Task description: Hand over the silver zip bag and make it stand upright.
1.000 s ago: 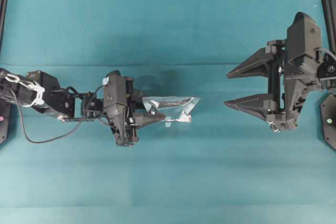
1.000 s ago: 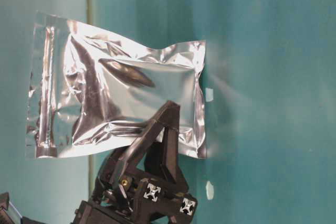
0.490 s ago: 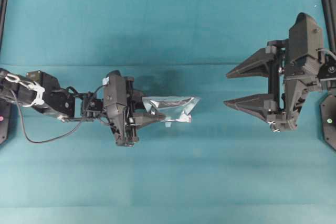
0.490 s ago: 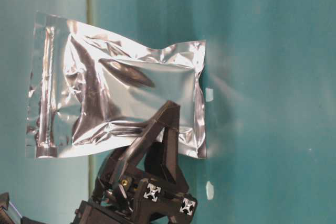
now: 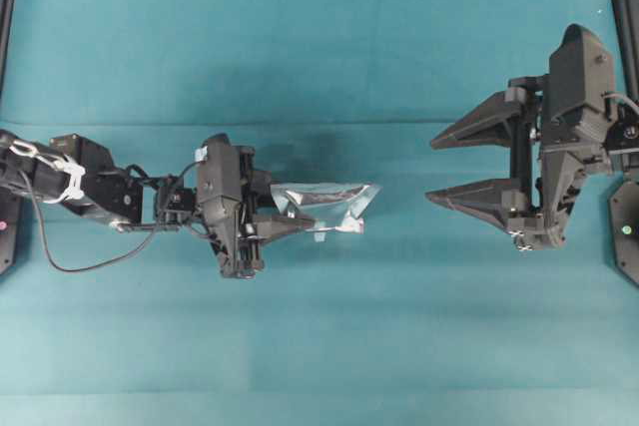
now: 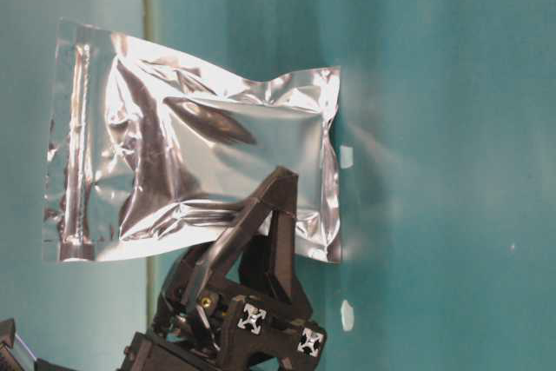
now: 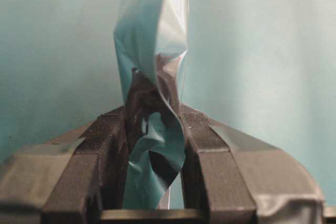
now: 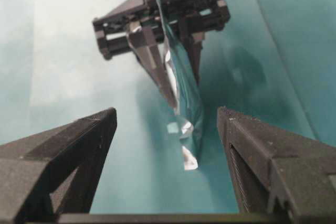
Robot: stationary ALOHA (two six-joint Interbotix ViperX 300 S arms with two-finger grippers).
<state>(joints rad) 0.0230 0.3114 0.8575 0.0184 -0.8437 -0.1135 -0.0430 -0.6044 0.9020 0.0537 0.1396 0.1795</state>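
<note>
The silver zip bag [image 5: 324, 199] stands upright on the table, edge-on from above and broadside in the table-level view, where the bag [image 6: 191, 145] shows crinkled foil with a zip strip along its left side. My left gripper [image 5: 285, 218] is shut on the bag's lower edge; in the left wrist view the gripper [image 7: 154, 127] pinches the twisted foil [image 7: 155, 61] between both fingers. My right gripper [image 5: 432, 171] stands open a short way to the right of the bag, facing it. In the right wrist view the bag [image 8: 184, 90] lies ahead of the gripper [image 8: 167, 113], apart from both fingers.
A teal cloth [image 5: 319, 346] covers the table. Two tiny white scraps [image 6: 347, 156] [image 6: 347, 314] lie on it below the bag. Dark frame posts [image 5: 8, 7] [image 5: 627, 7] stand at both side edges, and a black base [image 5: 627, 231] sits at the far right.
</note>
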